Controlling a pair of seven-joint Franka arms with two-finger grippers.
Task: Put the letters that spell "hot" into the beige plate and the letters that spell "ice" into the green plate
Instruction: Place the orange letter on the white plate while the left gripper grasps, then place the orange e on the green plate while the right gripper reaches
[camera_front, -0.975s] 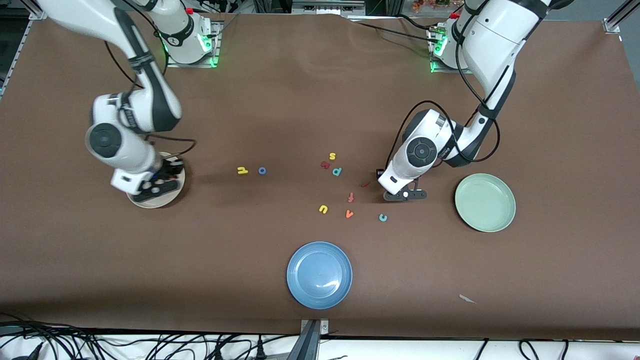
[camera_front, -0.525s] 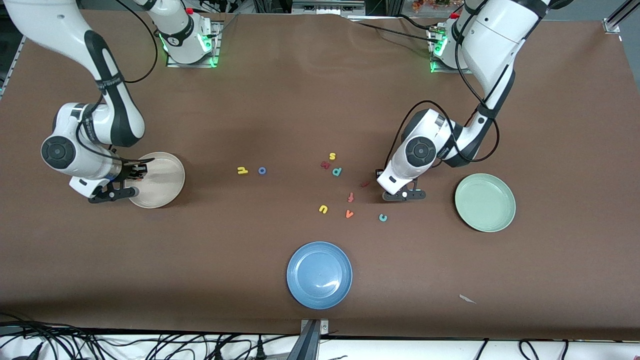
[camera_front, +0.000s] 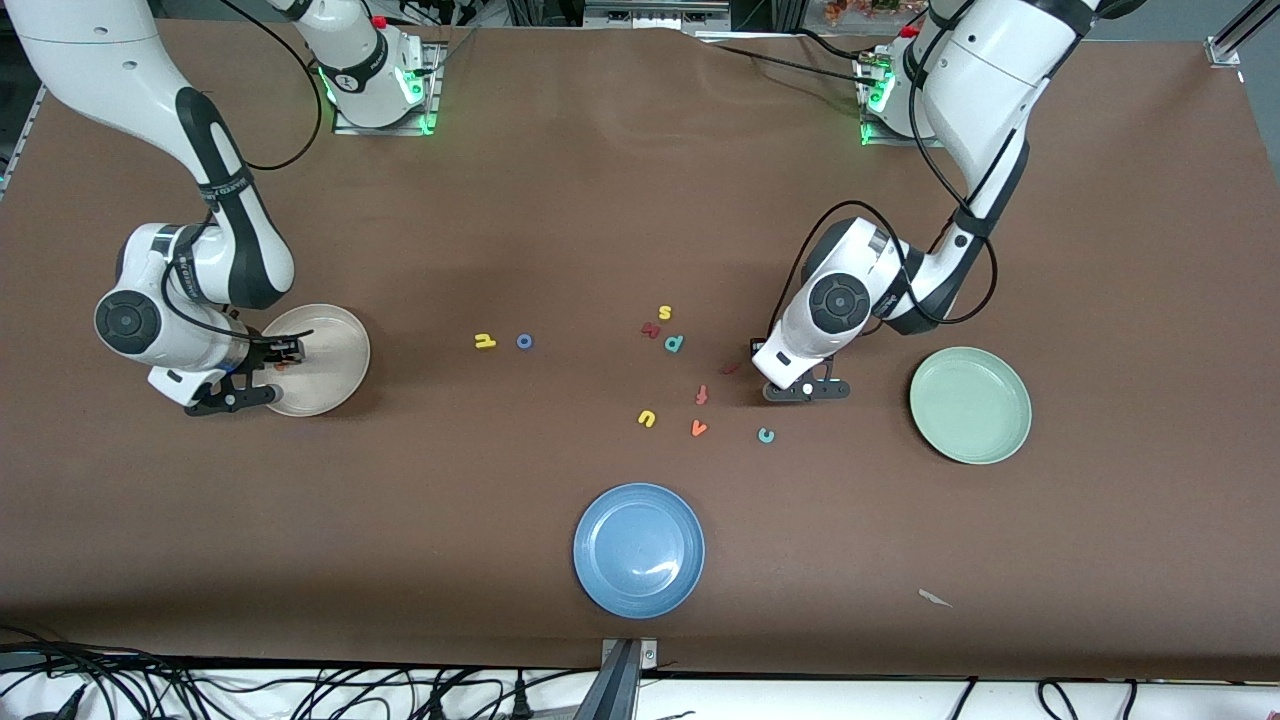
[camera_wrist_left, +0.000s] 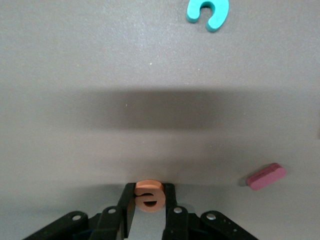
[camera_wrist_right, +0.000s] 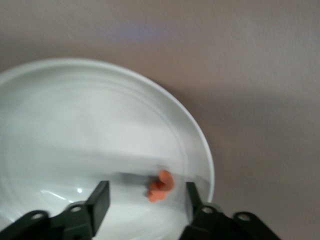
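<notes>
Since the frame a second ago the right arm has been swung away from above the round cream-beige shallow plate (camera_front: 335, 350) toward the table edge at its own end; the right gripper (camera_front: 262, 378) is now low over the plate's rim, fingers spread and released, and a small orange foam t (camera_wrist_right: 161, 186) is seen lying loose in the plate between them. The left arm has barely shifted — its fingers have been drawn in.

The left gripper (camera_wrist_left: 149, 206) is down at the table between the letter cluster and the round pale mint-green plate (camera_front: 970, 404), clenched on a small orange foam e (camera_wrist_left: 149, 194), grasped across its thin edges. The teal foam c (camera_front: 766, 435) lies nearer the front camera than that gripper; the dark maroon bar-shaped i (camera_wrist_left: 266, 176) lies just beside it. The yellow foam h (camera_front: 485, 341) and blue ring-shaped o (camera_front: 524, 341) sit side by side mid-table, well apart from the beige plate.

Handling, as judged: the letters look light, soft and slightly compressible — easily nudged or flipped, so a hold across the thin edges, squarely centred, is advised.

Hard to make out: the e is hidden beneath the left wrist in the front view; the t is blurred in the right wrist view and nearly hidden in the front view.
</notes>
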